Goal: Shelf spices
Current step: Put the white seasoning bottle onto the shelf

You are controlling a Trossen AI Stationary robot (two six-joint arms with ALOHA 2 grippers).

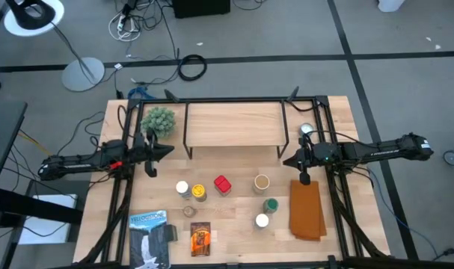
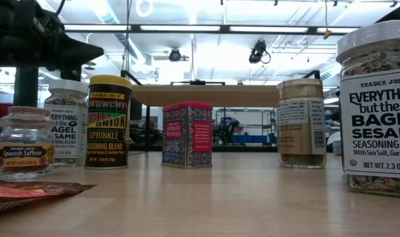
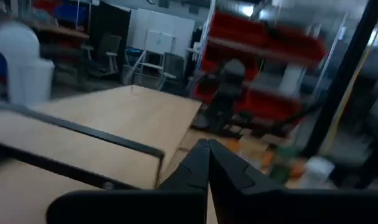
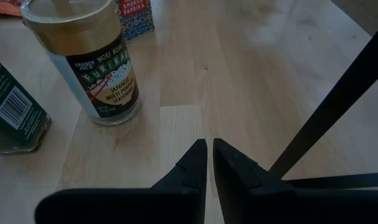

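Two arms flank the shelf (image 1: 234, 123) in the high view, and we see its light top board bare at the far middle of the wooden table (image 1: 234, 232); the left gripper (image 1: 169, 149) sits just off the shelf's left legs and the right gripper (image 1: 287, 160) just off its right legs, both with fingers pressed together and holding nothing. Nearer than the shelf stand the spices: a white-lidded jar (image 1: 182, 188), a yellow-lidded jar (image 1: 200, 192), the red box (image 1: 222, 184), a tan-lidded jar (image 1: 262, 182), a green-lidded jar (image 1: 271, 205) and another white-lidded jar (image 1: 262, 220), with the orange-brown packet (image 1: 200, 238) at the near edge beside a blue-and-white package (image 1: 149, 238); a folded orange cloth (image 1: 307, 209) lies to the right and a small green plant (image 1: 158, 119) at the shelf's left end. In the low view we look past the jars and the red box at the shelf beyond them. In the left wrist view the closed fingers (image 3: 201, 168) point over the shelf board. In the right wrist view the closed fingers (image 4: 198, 163) hover above bare table, near the tan-lidded jar and the green-lidded one.
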